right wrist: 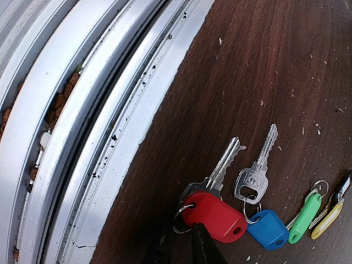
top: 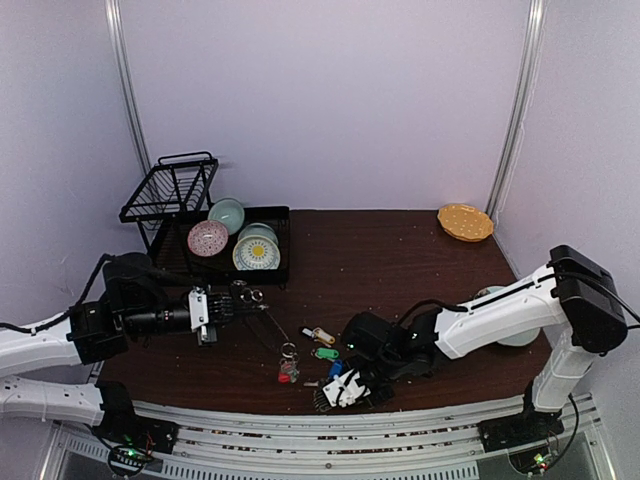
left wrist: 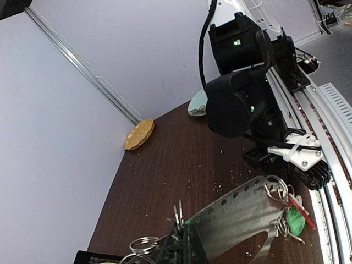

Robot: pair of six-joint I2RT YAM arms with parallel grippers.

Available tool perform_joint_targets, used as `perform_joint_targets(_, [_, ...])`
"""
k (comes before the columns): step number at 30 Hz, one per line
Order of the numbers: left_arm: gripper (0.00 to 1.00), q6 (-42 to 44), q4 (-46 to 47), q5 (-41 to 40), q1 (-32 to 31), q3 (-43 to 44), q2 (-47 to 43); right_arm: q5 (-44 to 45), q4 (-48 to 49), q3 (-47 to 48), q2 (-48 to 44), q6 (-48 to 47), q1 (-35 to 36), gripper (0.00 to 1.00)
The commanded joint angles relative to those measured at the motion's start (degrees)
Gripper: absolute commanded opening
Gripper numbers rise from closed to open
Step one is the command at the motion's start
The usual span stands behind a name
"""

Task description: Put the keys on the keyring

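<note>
With the left pincer (top: 222, 304) shut on the keyring (top: 262, 312), the right pincer (right wrist: 192, 242), its closure unclear, hovered over the red-tagged key (right wrist: 215, 215), which I judged needed grasping next.

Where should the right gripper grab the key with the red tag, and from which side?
Grip the red tag, not the thin flat blade. In the right wrist view the tag is the thickest part and lies nearest the right gripper, with the blue tag close beside it, so probably come from the tag's end, away from the blue one.
</note>
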Motion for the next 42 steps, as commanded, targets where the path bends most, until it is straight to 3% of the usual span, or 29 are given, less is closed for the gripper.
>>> perform_joint_targets(1, [0.0, -0.17, 5.14, -0.44, 0.24, -0.21, -0.64, 1.53, -2.22, 0.48, 0.73, -1.41, 0.54, 0.18])
perform_joint_targets(6, [0.0, -0.17, 5.15, -0.44, 0.3, -0.14, -0.73, 3.39, -4.51, 2.94, 3.16, -1.41, 1.17, 0.18])
perform_joint_targets(13, [0.0, -0.08, 5.29, -0.53, 0.32, -0.3, -1.12, 4.64, -8.0, 5.35, 4.51, -0.97, 1.27, 0.02])
perform_joint_targets(16, [0.0, -0.08, 5.42, -0.53, 0.32, -0.53, -1.35, 5.42, -8.06, 6.04, 4.37, 0.77, 1.27, 0.0])
perform_joint_targets(21, [0.0, -0.07, 5.5, -0.87, 0.3, -0.56, -1.61, 3.4, -9.16, 8.69, 0.36, 9.54, 0.86, 0.0])
perform_joint_targets(27, [0.0, 0.2, 5.4, 0.58, 0.32, -0.6, -0.93, -7.77, -16.98, 10.99, -8.56, 24.3, -2.82, 0.0])
perform_joint_targets(30, [0.0, 0.31, 4.18, 3.6, 0.32, 0.79, 0.65, -7.68, -15.51, 8.66, -15.96, 28.74, -5.05, 0.0])
perform_joint_targets(33, [0.0, 0.57, 1.0, 9.35, 0.29, 3.85, 4.02, -1.42, -14.76, 8.39, -22.22, 28.78, -5.7, 0.0])
perform_joint_targets(38, [0.0, 0.49, -3.74, 18.41, 0.32, 9.34, 11.59, 2.47, -17.26, 12.89, -25.04, 25.39, -5.08, 0.0])
perform_joint_targets(42, [0.0, -0.23, -1.91, 23.08, 0.24, 12.46, 15.55, 1.87, -17.79, 15.47, -25.64, 22.25, -3.29, 0.0])
